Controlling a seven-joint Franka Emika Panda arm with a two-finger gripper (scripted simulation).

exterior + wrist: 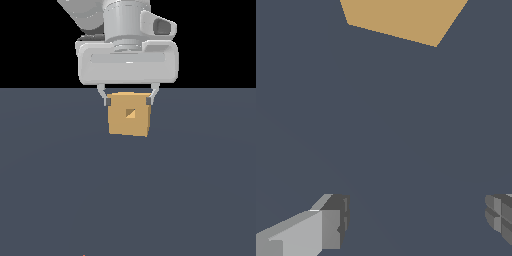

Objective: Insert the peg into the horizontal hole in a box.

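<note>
One tan, wood-coloured cube-like box point(129, 120) sits on the dark blue-grey desk point(128, 200), its small square hole point(130, 113) facing the exterior view, while the grey tool point(128, 100) hangs in front of it, fingers point(331, 227) spread wide and empty

Readable text: none in either view.
Box point(129, 120): plain tan faces, no label, number or brand; the wrist view shows only a bare tan surface of it.
Hole point(130, 113): a dark square opening, no marking around it.
Gripper point(128, 101): grey-white housing with moulded ridges and a slot, no lettering or logo that can be made out; the render is coarse, so very fine print, if any, may be lost.
Fingers point(336, 220): plain grey blocks, unmarked.
Floor point(128, 200): uniform dark blue-grey, no signs; a tiny reddish speck at the exterior view's lower edge is too small to read as anything.
</note>
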